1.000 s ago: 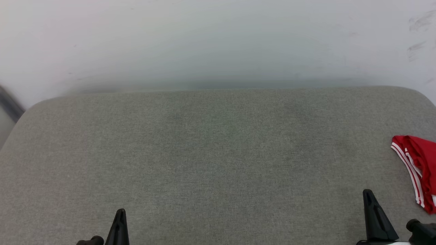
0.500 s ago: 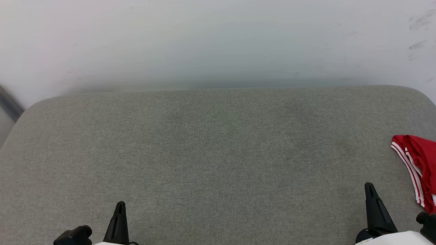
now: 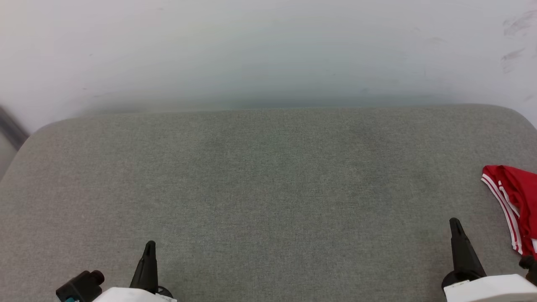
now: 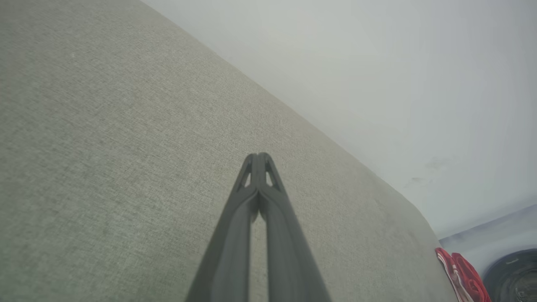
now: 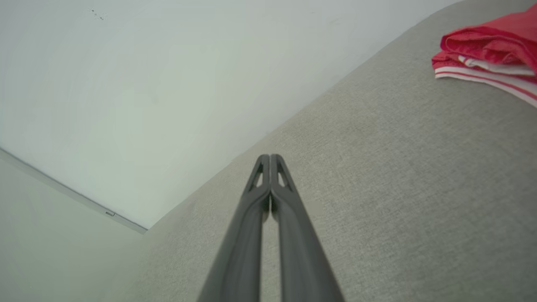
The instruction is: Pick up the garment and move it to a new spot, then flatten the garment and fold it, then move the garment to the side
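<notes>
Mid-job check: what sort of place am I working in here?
Probably a bare indoor test room rather than a lived-in home: a grey fabric-covered pad with rounded corners stands before a plain, scuffed white wall, and the red garment lies near the pad's right edge.

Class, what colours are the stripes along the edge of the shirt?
Red and white, running along the edge of the red shirt. The right wrist view shows them best.

One red-and-white garment (image 3: 520, 197), one grey fabric-covered table (image 3: 268, 188) and one pale wall (image 3: 268, 50), alongside two robot tools: the left end effector (image 3: 149, 245) and the right end effector (image 3: 455, 223), each with two long dark fingers (image 4: 235, 235), four in all.
</notes>
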